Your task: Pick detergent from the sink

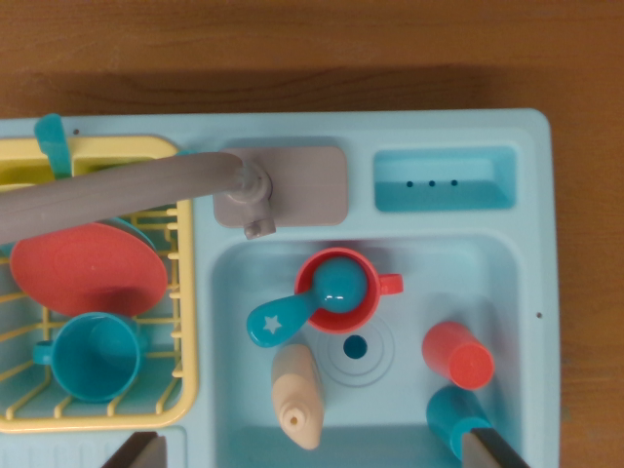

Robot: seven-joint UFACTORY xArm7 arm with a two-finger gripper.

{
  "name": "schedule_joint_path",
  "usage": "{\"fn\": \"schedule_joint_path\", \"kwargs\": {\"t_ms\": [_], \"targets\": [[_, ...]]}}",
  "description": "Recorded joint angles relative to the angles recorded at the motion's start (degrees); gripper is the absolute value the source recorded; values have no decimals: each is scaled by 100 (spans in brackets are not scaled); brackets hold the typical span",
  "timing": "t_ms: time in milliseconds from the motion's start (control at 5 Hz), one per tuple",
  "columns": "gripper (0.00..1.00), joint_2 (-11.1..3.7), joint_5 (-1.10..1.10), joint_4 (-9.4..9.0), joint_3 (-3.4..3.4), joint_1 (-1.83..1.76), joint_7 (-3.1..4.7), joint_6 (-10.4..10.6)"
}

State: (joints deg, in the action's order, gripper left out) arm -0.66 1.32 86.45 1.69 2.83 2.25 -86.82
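Now, your fingers [317,450] are spread wide and hold nothing, their tips showing at the bottom edge. The detergent [298,394] stands upright in the sink [507,255], just left of the drain [356,345]. Come straight down and close across its narrow body, clear of the red cup [340,286].

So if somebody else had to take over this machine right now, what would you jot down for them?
Tool: only its two finger tips show at the bottom edge, spread wide, holding nothing.
Detergent bottle: beige, standing in the sink basin near the drain, between the tips.
Also in the basin: red cup with a blue spoon in it, a red tumbler and a blue tumbler.
Done: nothing grasped yet.
Left: lower, close on the bottle, lift it out.
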Motion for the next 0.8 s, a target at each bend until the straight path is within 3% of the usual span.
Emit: {"fn": "schedule_joint_path", "kwargs": {"t_ms": [200, 400, 600, 800], "targets": [[0, -15, -21, -168, 10, 4, 95, 176], [0, -15, -21, -168, 10, 4, 95, 176], [0, -33, -45, -360, 22, 8, 203, 376], [0, -33, -45, -360, 22, 8, 203, 376]]}}
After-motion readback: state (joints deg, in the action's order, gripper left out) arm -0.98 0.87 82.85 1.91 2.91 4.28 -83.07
